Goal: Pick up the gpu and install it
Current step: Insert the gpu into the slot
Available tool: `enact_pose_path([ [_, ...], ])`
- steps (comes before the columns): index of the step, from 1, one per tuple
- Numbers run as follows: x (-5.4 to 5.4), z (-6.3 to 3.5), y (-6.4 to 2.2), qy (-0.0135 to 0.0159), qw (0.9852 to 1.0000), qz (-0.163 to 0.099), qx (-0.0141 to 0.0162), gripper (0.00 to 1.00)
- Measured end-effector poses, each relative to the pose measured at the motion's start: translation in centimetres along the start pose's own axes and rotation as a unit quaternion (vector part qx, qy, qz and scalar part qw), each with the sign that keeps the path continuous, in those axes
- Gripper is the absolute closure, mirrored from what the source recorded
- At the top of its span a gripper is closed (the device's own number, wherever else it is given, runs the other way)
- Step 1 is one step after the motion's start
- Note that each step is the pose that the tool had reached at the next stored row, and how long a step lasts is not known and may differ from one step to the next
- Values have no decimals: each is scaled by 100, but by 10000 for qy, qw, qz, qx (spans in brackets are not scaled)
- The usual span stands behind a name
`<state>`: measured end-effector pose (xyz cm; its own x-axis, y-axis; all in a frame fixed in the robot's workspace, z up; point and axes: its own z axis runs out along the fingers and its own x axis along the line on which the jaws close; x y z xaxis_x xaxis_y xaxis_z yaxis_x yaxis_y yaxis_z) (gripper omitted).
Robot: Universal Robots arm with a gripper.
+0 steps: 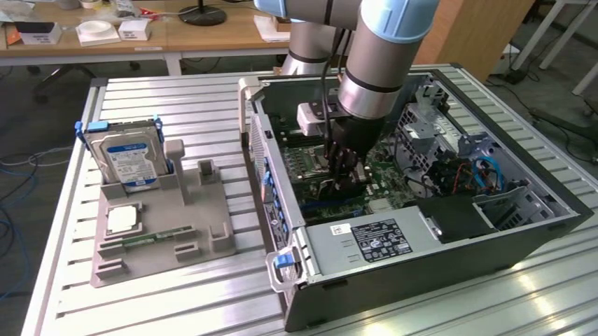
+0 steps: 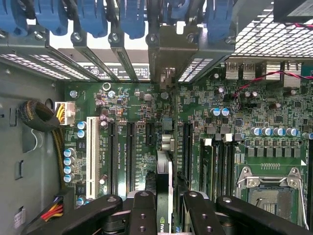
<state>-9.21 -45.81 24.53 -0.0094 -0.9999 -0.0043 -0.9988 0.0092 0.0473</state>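
In the exterior view, the arm is reaching down from the upper middle of the frame into the open computer case point(image 1: 523, 231) on the right. The gripper point(image 1: 338, 175) is clamping the gpu point(image 1: 344, 190), which is hanging on edge just above the motherboard point(image 1: 385, 175) in the centre of the frame. Pick-up looks done, and the installing step is in hand. At the lower left, the grey holder point(image 1: 150, 248) is carrying the blue-labelled hard drive point(image 1: 131, 157) and the green memory stick point(image 1: 154, 238), well apart from the work.

In the wrist view, the black fingers point(image 2: 142, 205) are showing along the bottom centre, closed from both sides on the gpu point(image 2: 164, 169). The card is running edge-on from between them up the middle of the frame towards the rear brackets and blue latches point(image 2: 93, 17). It is sitting between the long dark expansion slots point(image 2: 131, 152) to its left and another slot point(image 2: 187, 147) to its right. Whether its lower edge is already touching a connector is hard to tell, since the card is hiding what lies beneath it.

As a judgement, seating is calling for the card's edge to be lined up along its slot, with the bracket end meeting the rear opening, and for straight, even pressure.
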Motion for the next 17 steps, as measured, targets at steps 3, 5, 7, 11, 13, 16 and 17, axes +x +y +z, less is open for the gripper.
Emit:
enact_pose_path([
  [3, 0, 0, 0, 0, 10000, 0, 0, 74],
  [5, 0, 1, 0, 0, 10000, 0, 0, 74],
  [7, -1, 26, -2, -1, 10000, 0, -1, 74],
  [11, 0, 28, -2, 1, 10000, 0, 0, 74],
  [13, -1, 29, -2, 0, 10000, 0, 0, 74],
  [16, -1, 51, -3, 1, 10000, 0, 0, 74],
  [17, -1, 58, -3, -1, 10000, 0, 1, 74],
])
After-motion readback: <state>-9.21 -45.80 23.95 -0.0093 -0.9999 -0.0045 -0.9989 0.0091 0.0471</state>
